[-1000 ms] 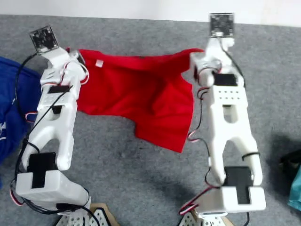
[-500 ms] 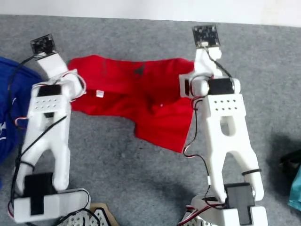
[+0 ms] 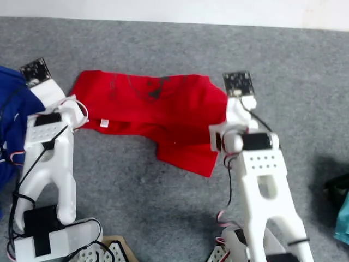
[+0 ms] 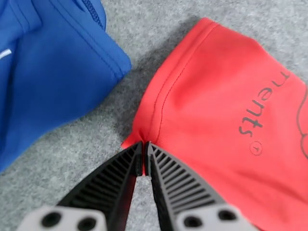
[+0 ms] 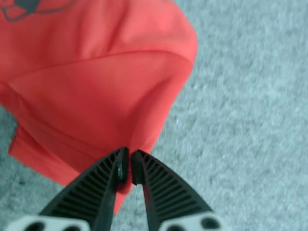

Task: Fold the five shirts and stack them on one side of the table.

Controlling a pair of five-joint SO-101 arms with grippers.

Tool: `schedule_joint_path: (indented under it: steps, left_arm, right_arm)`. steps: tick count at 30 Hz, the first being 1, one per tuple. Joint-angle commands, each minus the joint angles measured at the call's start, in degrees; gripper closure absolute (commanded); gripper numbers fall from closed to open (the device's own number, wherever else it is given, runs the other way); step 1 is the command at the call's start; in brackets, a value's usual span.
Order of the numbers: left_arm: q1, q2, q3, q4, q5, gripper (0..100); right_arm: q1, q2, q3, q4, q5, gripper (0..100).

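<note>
A red shirt point(image 3: 152, 114) lies across the grey table point(image 3: 163, 207), folded over itself with a dark print facing up along its far edge. My left gripper point(image 4: 143, 150) is shut on the shirt's hem point(image 4: 159, 101) at its left end, close to a blue shirt point(image 4: 48, 72). My right gripper point(image 5: 126, 161) is shut on a fold of the red shirt point(image 5: 96, 82) at its right end. In the high view the left arm point(image 3: 46, 142) stands by the shirt's left side and the right arm point(image 3: 256, 164) by its right side.
The blue shirt point(image 3: 11, 125) is heaped at the table's left edge. A teal cloth point(image 3: 342, 218) and a dark object point(image 3: 335, 188) sit at the right edge. Bare grey table lies in front of the red shirt and to the far right.
Both arms have drawn back toward the near side, pulling the red shirt's far edge over onto itself. The shirt now lies flatter, with its print showing.
</note>
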Motion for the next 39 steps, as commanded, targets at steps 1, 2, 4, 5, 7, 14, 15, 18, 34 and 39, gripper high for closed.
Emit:
schedule_joint_path:
  steps: [1, 2, 4, 5, 7, 14, 15, 18, 34, 39]
  left_arm:
    - [0.1, 0.5, 3.3, -6.3, -0.3, 99]
    - [0.1, 0.7, 3.6, -6.6, -0.3, 99]
    - [0.1, 0.7, 3.7, -6.7, -0.3, 99]
    - [0.0, 0.4, 3.7, -6.7, -0.3, 99]
    - [-0.6, 0.3, 2.9, -6.5, -0.2, 99]
    - [-2.7, 0.8, 0.1, -6.3, 0.0, 99]
    - [-2.7, 0.9, 0.2, -6.3, 0.0, 99]
    - [-2.7, 0.9, 1.1, -6.6, -0.1, 99]
    - [-2.5, 0.9, 2.5, -6.4, 0.3, 77]
    - [-3.6, 0.1, 2.7, -6.5, 0.2, 65]
  right_arm:
    - [-0.4, -7.5, 4.4, -0.7, 0.6, 99.1]
    - [-0.4, -8.7, 5.8, -0.7, 0.6, 99.1]
    - [-0.5, -10.9, 8.6, -0.7, 0.6, 99.1]
    - [-0.9, -12.0, 10.0, -0.7, 0.6, 99.1]
    - [-2.9, -14.2, 12.4, -0.7, 0.6, 99.1]
    - [-7.0, -25.3, 18.4, -0.7, 0.4, 99.1]
    - [-7.0, -26.5, 19.4, -0.7, 0.5, 99.1]
    - [-7.0, -28.7, 22.5, -0.7, 0.5, 99.1]
    - [-6.5, -29.3, 32.0, -6.9, 7.4, 87.1]
    - [-5.8, -30.4, 27.9, -2.0, 7.5, 82.0]
